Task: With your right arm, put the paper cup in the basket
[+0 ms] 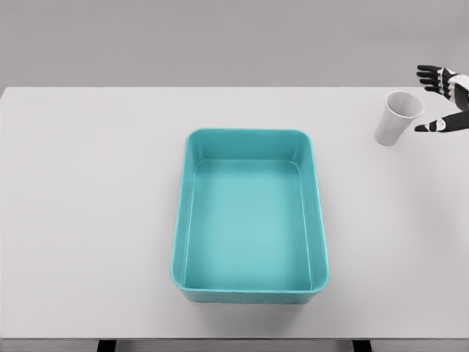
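A white paper cup (pixel 397 117) stands upright on the table near the far right edge, its mouth tilted slightly toward me. My right hand (pixel 434 99) comes in from the right edge just beside the cup, fingers spread above and thumb below, a small gap away from it and holding nothing. The teal rectangular basket (pixel 189 213) sits in the middle of the table, well to the left of the cup and nearer to me. Nothing lies inside it. The left arm does not show.
The white table (pixel 88 220) spans the whole view, its far edge meeting a grey wall. The cup stands close to the table's far right corner.
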Tool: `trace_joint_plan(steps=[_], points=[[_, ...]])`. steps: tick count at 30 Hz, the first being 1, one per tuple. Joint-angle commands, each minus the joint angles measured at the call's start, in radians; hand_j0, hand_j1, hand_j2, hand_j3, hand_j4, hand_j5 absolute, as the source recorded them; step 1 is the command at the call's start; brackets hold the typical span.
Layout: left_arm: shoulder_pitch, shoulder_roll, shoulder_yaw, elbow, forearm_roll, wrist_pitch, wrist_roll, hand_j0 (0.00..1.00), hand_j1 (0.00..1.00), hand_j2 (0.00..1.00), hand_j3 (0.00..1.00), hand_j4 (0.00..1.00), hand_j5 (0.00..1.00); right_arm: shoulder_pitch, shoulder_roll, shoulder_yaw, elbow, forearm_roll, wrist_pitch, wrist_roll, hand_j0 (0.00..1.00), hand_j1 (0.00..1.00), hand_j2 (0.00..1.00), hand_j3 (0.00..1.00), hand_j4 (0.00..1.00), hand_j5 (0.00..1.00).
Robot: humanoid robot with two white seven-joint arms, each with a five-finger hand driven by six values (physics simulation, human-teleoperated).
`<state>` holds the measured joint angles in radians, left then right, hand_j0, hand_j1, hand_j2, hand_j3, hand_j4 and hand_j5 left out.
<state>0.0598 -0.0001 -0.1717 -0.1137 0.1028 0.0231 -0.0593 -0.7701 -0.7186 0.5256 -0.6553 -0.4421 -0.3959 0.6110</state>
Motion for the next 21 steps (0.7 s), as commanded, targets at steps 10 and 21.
trace_joint_plan(steps=[10, 21], points=[[0.000, 0.000, 0.000, 0.000, 0.000, 0.000, 0.000, 1.00, 1.00, 1.00, 1.00, 1.00, 1.00, 0.000, 0.034, -0.006, 0.069, 0.022, -0.028, 0.000, 1.00, 1.00, 1.00, 1.00, 1.00, 1.00], [0.000, 0.000, 0.000, 0.000, 0.000, 0.000, 0.000, 1.00, 1.00, 1.00, 1.00, 1.00, 1.00, 0.000, 0.054, -0.006, 0.118, 0.034, -0.028, 0.000, 1.00, 1.00, 1.00, 1.00, 1.00, 1.00]])
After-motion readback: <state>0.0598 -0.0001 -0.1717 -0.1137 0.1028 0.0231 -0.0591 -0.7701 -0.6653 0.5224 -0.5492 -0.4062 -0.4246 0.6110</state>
